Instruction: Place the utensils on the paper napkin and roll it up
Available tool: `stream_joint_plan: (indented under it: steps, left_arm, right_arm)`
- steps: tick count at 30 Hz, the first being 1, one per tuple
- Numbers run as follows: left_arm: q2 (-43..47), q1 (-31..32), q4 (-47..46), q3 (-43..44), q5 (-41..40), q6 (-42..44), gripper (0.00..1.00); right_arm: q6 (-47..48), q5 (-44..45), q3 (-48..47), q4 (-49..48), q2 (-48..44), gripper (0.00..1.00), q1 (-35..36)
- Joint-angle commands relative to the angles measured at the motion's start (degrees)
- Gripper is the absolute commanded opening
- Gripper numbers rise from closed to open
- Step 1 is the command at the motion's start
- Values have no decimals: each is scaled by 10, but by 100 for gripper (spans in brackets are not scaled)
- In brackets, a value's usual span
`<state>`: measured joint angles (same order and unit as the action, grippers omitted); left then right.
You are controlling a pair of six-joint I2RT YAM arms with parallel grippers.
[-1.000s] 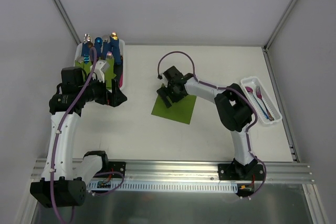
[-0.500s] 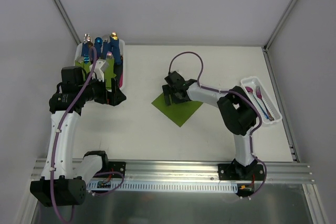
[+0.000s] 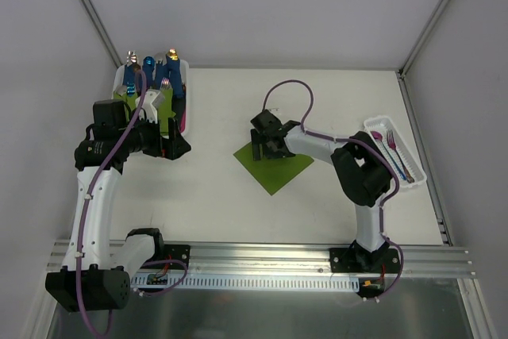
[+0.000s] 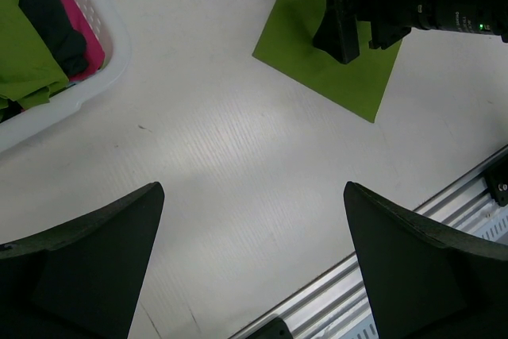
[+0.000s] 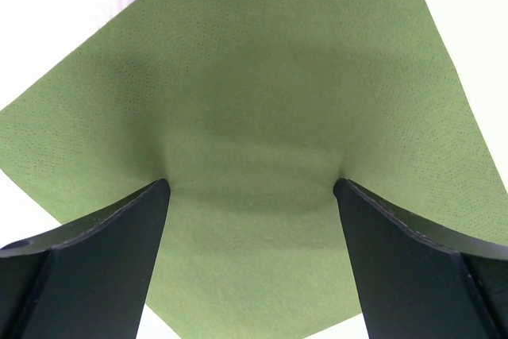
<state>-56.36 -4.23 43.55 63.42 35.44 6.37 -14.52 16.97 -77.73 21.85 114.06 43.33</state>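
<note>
The olive-green paper napkin (image 3: pixel 278 171) lies flat mid-table, turned like a diamond. My right gripper (image 3: pixel 266 150) is open, with both fingertips pressed down on the napkin's far part. In the right wrist view the napkin (image 5: pixel 262 77) fills the frame between the spread fingers of the right gripper (image 5: pixel 252 188). The utensils (image 3: pixel 389 148), slim pieces with reddish ends, lie in a white tray (image 3: pixel 413 183) at the right. My left gripper (image 3: pixel 176 147) is open and empty over bare table; in its own view the gripper (image 4: pixel 254 196) faces the napkin (image 4: pixel 294 29).
A white basket (image 3: pixel 119 78) at the far left holds green and blue rolled bundles with metal cutlery (image 3: pixel 168 77) and something pink; its rim (image 4: pixel 103 77) shows in the left wrist view. A metal rail (image 3: pixel 262 256) runs along the near edge. Walls close in on three sides.
The right gripper has slid a little right, dragging the napkin with it and turning it into a diamond. The left arm has not moved.
</note>
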Motion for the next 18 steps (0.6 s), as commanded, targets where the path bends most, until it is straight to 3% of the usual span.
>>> stream_joint_plan:
  steps: [1, 10, 14, 17, 18]
  left_arm:
    - [2, -7, 3, 21, -3, -7, 99]
    - [-2, -7, 4, 35, 0, -3, 99]
    - [-5, -7, 3, 47, 16, 5, 99]
    - [-9, -7, 3, 49, 44, 14, 99]
    - [-10, -7, 2, 48, 52, 21, 99]
  right_arm:
    - [-2, 21, 18, 72, -12, 91, -2]
    - [86, -15, -72, 101, -130, 93, -19]
    - [141, -130, -90, 127, -218, 93, -130]
    - [212, -157, -88, 171, -281, 94, -206]
    - [223, -162, -84, 182, -294, 95, -262]
